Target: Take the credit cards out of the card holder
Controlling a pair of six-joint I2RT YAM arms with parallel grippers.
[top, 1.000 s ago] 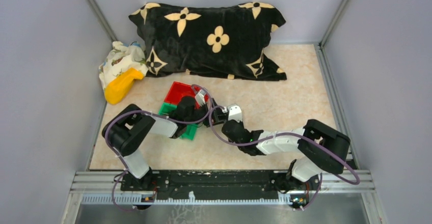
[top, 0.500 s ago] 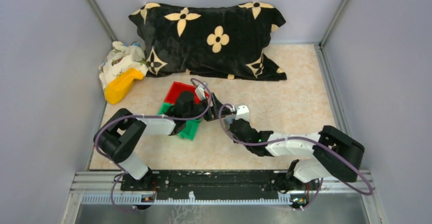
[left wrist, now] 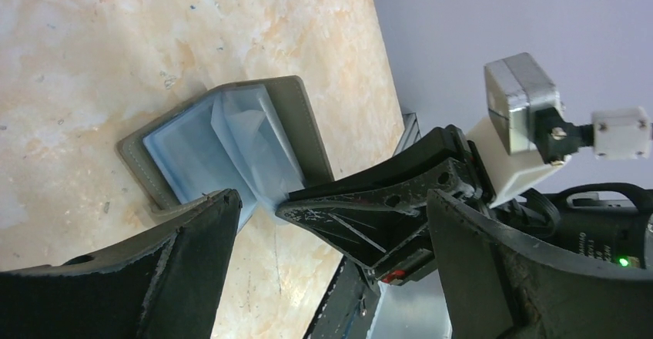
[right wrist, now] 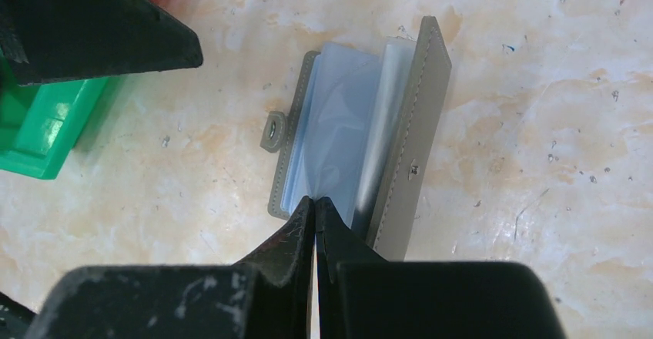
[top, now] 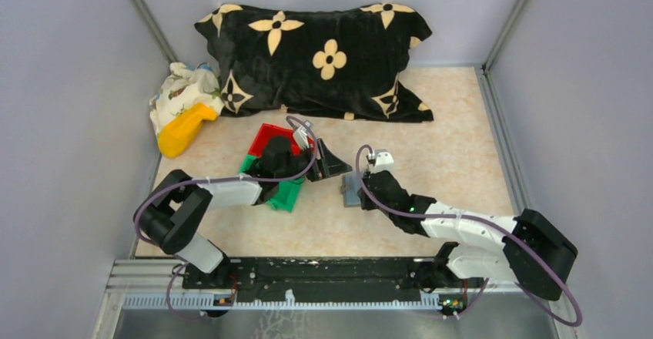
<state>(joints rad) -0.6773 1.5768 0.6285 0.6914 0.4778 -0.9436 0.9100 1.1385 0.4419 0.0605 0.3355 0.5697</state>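
Open on the bench (right wrist: 539, 200), centre of the right wrist view: the card holder (right wrist: 362, 123), grey cover spread, pale blue-grey sleeves face up, snap tab sticking out at its left edge. In the top view, lies just right of the green bin (top: 288, 196) and apart from it, with the red bin (top: 266, 139) further up the frame.

Right hand (right wrist: 316, 204): fingers pressed together, tips touching the lower edge of the sleeves. Cannot tell whether a thin sleeve or a card edge is caught between the tips; nothing there reads as a card.

Left hand (left wrist: 331, 200): spread wide, hanging close beside the holder, gripping nothing. In the left wrist view, frames the right hand's fingers between its own.

Progress, as a judgement: early.
- **Done:** holder unsnapped and laid open, sleeves exposed.
- **Not done:** no credit card seen out on the bench, none in what shows of the bins, none visibly sliding from a pocket.

Sleeves look cloudy, so cannot say how many cards sit inside, or whether any do.

Left to do: find a card edge, draw each card out, set it aside. Probably calls for the spread hand to pin the cover while the other pulls.
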